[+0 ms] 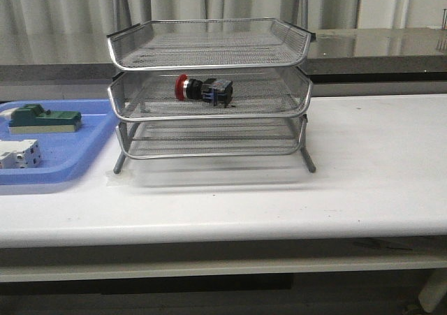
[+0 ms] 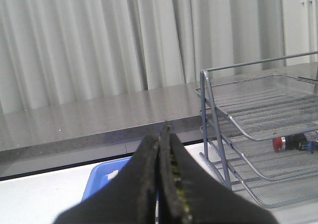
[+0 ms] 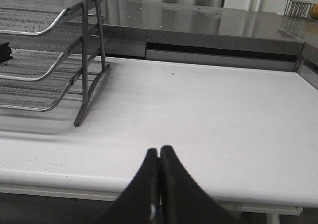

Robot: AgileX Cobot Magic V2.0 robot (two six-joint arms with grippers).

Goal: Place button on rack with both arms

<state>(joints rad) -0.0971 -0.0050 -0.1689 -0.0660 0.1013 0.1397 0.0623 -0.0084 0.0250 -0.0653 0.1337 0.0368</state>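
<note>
The three-tier wire-mesh rack [image 1: 209,91] stands on the white table [image 1: 363,161], its chrome rims catching the light and its feet planted near the table's middle; the push-button switch [image 1: 203,89] lies on its side in the middle tray, red mushroom head toward the left, black body and blue rear block toward the right, resting on the mesh and touching nothing else; the top and bottom trays hold nothing that can be seen.

To the left of the rack, just beside its lower corner, sits a flat blue plastic tray [image 1: 77,158]; in it lie a green-and-beige block [image 1: 43,118] toward the back and a white breaker-like block [image 1: 19,154] nearer the front, apart from each other.

Neither arm appears in the front view; in the left wrist view the left gripper [image 2: 160,134] has its dark fingers pressed together with nothing between them, held above the table with the blue tray behind it and the rack off to one side, the button visible as a small red and black shape in the middle tier; in the right wrist view the right gripper [image 3: 159,152] is likewise closed on nothing, its fingertips meeting over the bare white tabletop, well apart from the rack, whose uprights and tray edges show at the far side; a grey counter [image 3: 208,25] runs behind the table.
</note>
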